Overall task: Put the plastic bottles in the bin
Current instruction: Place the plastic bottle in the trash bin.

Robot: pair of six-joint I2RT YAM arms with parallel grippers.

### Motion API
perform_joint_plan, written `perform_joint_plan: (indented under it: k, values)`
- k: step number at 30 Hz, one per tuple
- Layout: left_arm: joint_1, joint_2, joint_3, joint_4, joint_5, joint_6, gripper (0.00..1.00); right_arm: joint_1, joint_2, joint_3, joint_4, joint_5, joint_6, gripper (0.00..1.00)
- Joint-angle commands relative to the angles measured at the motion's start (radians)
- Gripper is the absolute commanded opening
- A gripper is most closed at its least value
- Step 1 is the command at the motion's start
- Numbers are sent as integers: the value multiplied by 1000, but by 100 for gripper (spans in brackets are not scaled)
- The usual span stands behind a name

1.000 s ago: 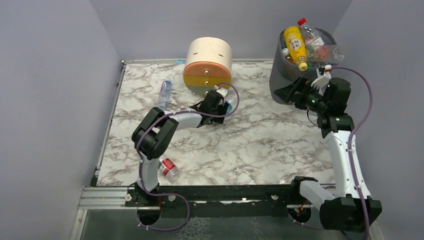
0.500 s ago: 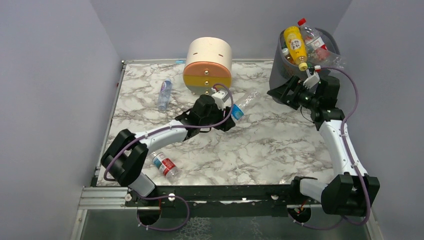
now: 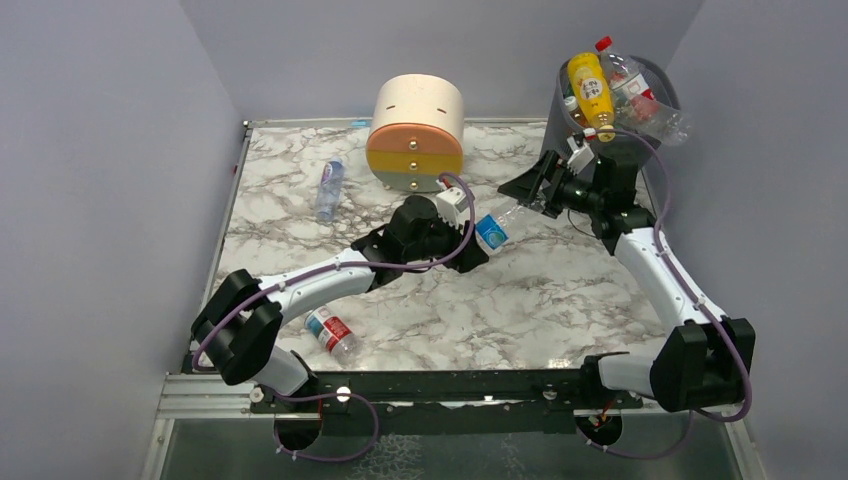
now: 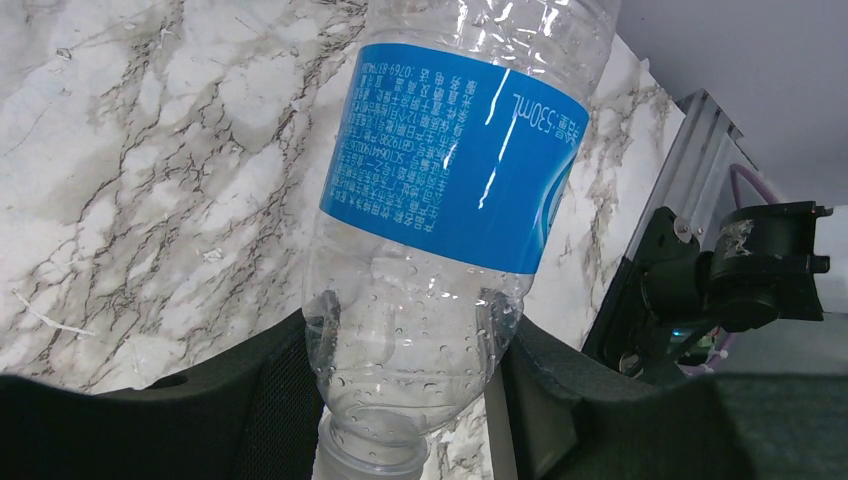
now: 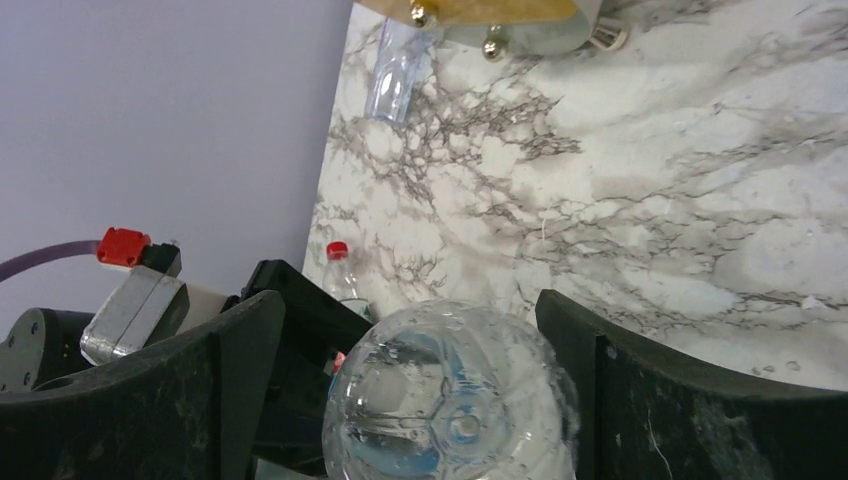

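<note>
On the marble table (image 3: 560,300), the bin (image 3: 555,120) stands at two o'clock, heaped with bottles (image 3: 590,90). The drawer unit (image 3: 415,130) sits at twelve. Near the centre, the left gripper (image 3: 468,238) is clamped on the neck end of a blue-labelled bottle (image 3: 492,231). The right gripper (image 3: 527,190), jaws spread wide, straddles its base. One loose bottle (image 3: 328,187) lies at ten o'clock, and a red-labelled bottle (image 3: 331,333) at seven.

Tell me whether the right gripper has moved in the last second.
Yes. The right gripper has swung left, away from the bin and toward the round drawer unit, now around the blue-labelled bottle.
</note>
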Motion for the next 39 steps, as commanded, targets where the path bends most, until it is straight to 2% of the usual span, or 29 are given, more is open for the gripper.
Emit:
perform_joint_plan:
  k: [1, 6, 9, 11, 12, 13, 14, 15, 17, 18, 21, 28, 33, 36, 39]
  values:
    - [-2, -26, -3, 57, 18, -3, 50, 80, 9, -2, 34, 30, 12, 98]
    - [-3, -16, 9, 68, 7, -3, 50, 110, -11, -7, -2, 79, -2, 93]
    - [-2, -19, 10, 83, 18, -4, 51, 111, -20, 7, -35, 116, -22, 83]
    - [-4, -21, 12, 81, 24, -2, 52, 111, -27, 21, -43, 132, -26, 64]
    - [-3, -23, 12, 78, 24, 0, 54, 111, -28, 27, -41, 134, -22, 49]
    - [-3, -25, 13, 74, 22, 0, 57, 111, -29, 34, -41, 135, -18, 41]
    - [-3, -26, 18, 68, 20, 2, 61, 111, -27, 45, -45, 139, -17, 38]
    - [-3, -30, 25, 60, 19, 7, 66, 111, -23, 61, -51, 144, -19, 36]
    - [-3, -40, 54, 25, 10, 21, 94, 110, -16, 104, -75, 171, -29, 35]
    - [-2, -50, 70, 5, 6, 30, 98, 111, -12, 135, -94, 191, -39, 35]
    - [15, -102, 122, -77, -26, 45, 99, 110, 15, 254, -169, 261, -76, 34]
    - [75, -329, 185, -215, -80, 44, 99, 67, 133, 641, -326, 411, -153, 32]
    - [91, -402, 226, -304, -113, 58, 99, -91, 232, 926, -381, 433, -136, 32]
    - [97, -422, 209, -318, -127, 64, 99, -169, 305, 1104, -404, 498, -122, 31]
    - [104, -432, 182, -321, -131, 69, 99, -225, 354, 1202, -380, 575, -95, 31]
